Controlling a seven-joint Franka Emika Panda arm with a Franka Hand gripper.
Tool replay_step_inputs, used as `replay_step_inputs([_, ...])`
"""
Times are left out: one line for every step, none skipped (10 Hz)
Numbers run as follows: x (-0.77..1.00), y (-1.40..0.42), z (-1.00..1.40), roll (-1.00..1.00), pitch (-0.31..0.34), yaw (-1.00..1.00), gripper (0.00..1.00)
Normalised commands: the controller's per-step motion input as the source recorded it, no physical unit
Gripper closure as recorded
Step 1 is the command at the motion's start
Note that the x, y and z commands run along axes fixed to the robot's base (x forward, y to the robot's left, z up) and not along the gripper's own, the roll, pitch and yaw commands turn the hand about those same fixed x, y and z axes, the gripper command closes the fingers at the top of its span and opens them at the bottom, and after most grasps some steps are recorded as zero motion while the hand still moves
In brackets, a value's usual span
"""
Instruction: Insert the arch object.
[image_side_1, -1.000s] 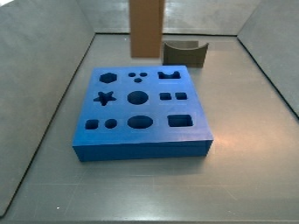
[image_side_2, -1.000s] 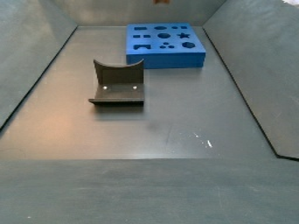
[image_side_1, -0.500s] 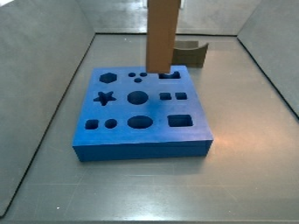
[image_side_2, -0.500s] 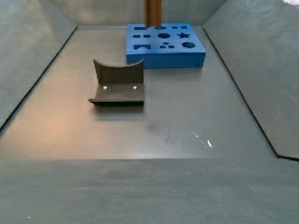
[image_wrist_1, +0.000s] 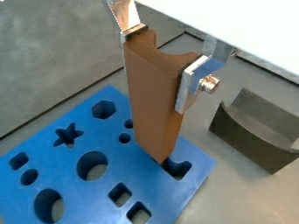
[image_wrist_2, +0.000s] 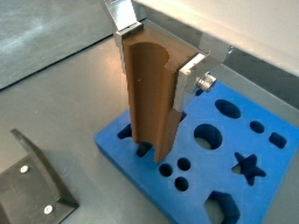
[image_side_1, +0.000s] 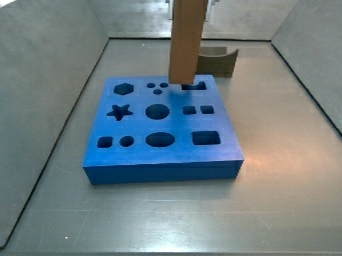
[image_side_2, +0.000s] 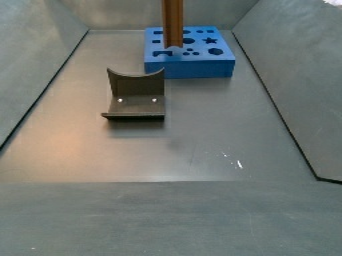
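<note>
Here the gripper (image_wrist_1: 162, 59) hangs over the blue board (image_wrist_1: 59, 171), its jaws closed on the arch object (image_wrist_1: 152, 109), a tall brown piece held upright. Its lower end hangs just to one side of the board's arch-shaped hole (image_wrist_1: 177, 165). The fixture (image_side_2: 134, 97) stands apart on the worktop (image_side_2: 201, 180).

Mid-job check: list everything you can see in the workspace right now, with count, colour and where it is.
blue board: one, blue, with star, round and square cut-outs; lies flat on the floor.
arch object: one, tan-brown, tall piece with a hollowed face; upright between the fingers, its lower end just beside a cut-out near the board's edge.
fixture: one, dark grey, curved-top bracket on a base plate; stands on the floor apart from the board.
floor: one, grey, with walls around it.
gripper: one, silver plates; above the board, shut on the arch object.
</note>
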Motion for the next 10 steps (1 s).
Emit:
replay_step_inputs([0.18,0.21,-0.18,0.00,0.000,0.00,1.00])
replay_step_inputs([0.33,0.09,-0.26,-0.04,0.000,0.00,1.00])
replay_step_inputs([0.37,0.01,-0.22,-0.11,0.000,-0.05,1.00])
replay_step_inputs([0.36,0.00,-0.15,-0.09,0.000,-0.05,1.00])
replay_step_inputs([0.39,0.00,-0.13,-0.08,0.000,-0.04,1.00])
replay_step_inputs([0.37,0.00,-0.12,-0.07,0.000,-0.04,1.00])
replay_step_inputs([0.21,0.00,-0.12,-0.04,0.006,0.00,1.00])
replay_step_inputs([0.12,0.00,-0.16,-0.02,0.000,0.00,1.00])
replay_step_inputs([0.07,0.00,-0.25,0.00,0.000,0.00,1.00])
replay_step_inputs([0.00,0.00,-0.35,-0.02,-0.059,-0.04,1.00])
